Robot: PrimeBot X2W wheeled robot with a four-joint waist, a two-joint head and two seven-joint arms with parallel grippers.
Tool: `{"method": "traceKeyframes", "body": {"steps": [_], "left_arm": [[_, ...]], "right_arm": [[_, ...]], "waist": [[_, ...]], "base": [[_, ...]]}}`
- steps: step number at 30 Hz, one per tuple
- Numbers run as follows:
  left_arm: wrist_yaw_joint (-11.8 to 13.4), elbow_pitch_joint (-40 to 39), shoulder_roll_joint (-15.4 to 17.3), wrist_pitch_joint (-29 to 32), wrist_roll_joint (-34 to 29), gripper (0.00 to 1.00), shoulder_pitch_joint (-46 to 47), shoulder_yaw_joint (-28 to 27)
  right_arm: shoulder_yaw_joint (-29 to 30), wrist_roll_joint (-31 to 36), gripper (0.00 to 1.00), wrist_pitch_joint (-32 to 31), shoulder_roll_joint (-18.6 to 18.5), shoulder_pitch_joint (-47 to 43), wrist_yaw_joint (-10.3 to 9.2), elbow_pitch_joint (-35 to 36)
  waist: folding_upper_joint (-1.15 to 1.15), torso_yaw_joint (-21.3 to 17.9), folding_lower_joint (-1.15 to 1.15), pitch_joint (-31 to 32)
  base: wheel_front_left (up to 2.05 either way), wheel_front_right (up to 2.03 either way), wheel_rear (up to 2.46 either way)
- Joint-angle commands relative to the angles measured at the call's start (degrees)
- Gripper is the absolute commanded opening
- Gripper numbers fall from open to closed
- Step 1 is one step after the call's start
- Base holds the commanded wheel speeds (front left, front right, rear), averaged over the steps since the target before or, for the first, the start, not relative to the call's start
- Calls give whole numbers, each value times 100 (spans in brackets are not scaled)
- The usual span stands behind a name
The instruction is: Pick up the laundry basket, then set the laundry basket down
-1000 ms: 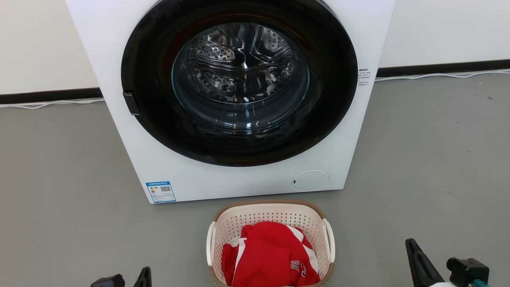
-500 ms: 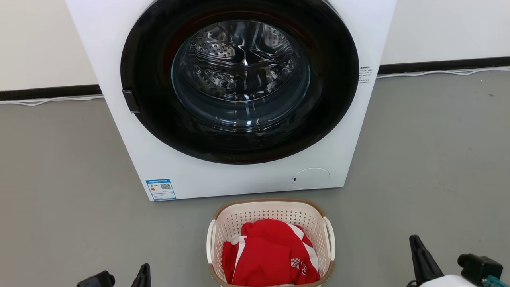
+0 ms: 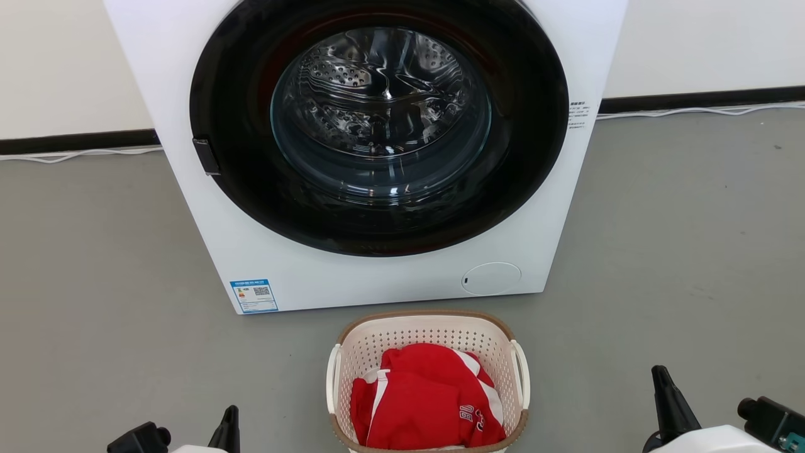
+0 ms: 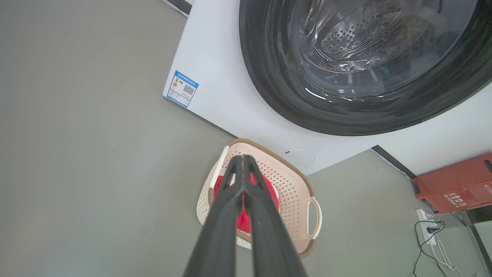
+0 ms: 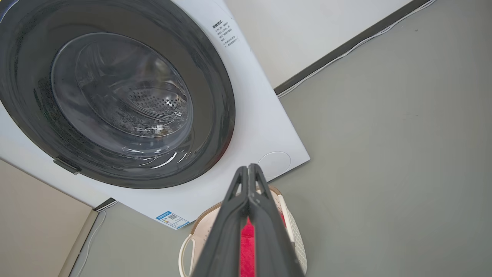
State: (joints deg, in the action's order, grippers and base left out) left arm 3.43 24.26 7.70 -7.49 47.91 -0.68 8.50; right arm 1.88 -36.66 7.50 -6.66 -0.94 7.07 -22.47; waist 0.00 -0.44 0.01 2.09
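While the head view looked down at the grey floor (image 3: 94,283), the left gripper (image 3: 231,414) was seen at the lower left and the right gripper (image 3: 660,376) at the lower right. Each was raised as one dark blade pointing up the view, with a pale forearm below it. Both were held well apart from the laundry basket (image 3: 434,332), which was set on the floor between them, just in front of one white washing machine (image 3: 377,280). One basket was counted, with two white side handles and one red garment (image 3: 427,396) lying in it. One round glass door (image 3: 380,113) and one blue label (image 3: 253,296) were noted on the machine.

From the left wrist view, the two fingers of the left gripper (image 4: 243,158) were seen pressed together at their tips, with nothing clamped between them. They were held to the left of the laundry basket (image 4: 290,181) and clear of it, aimed down towards its rim on the machine side. One handle (image 4: 315,217) was shown fully. One red box (image 4: 453,184) and one power strip (image 4: 426,227) were seen by the wall.

From the right wrist view, the right gripper (image 5: 249,168) was likewise seen with its two fingers closed on each other and nothing held. It was poised to the right of the laundry basket (image 5: 296,240), apart from it, and a strip of the red garment (image 5: 247,250) was seen in the slit lower down the fingers. One handle (image 5: 183,252) was made out on the left of that view.
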Motion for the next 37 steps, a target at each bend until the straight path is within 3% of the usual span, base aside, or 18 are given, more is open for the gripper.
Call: {"method": "traceKeyframes", "body": {"steps": [1, 19, 21, 37], "left_arm": [[-65, -170, 46, 38, 139, 0, 303, -134], [-314, -375, -81, 368, 1175, 0, 396, -466], [-388, -437, -120, 467, 1486, 0, 424, -566], [-574, -591, -216, 714, 2263, 0, 494, -814]], "right_arm": [[11, -144, 0, -39, -40, 287, 15, 195], [122, -1450, 0, -369, 61, 390, 21, 352], [155, -1843, 0, -468, 92, 421, 23, 399], [237, -2823, 0, -715, 168, 498, 28, 517]], "waist": [[0, 1, -1, -2], [0, 11, -1, -57], [0, 14, -1, -73], [0, 22, -1, -113]], "base": [[0, 0, 0], [0, 0, 0], [0, 0, 0], [0, 0, 0]]}}
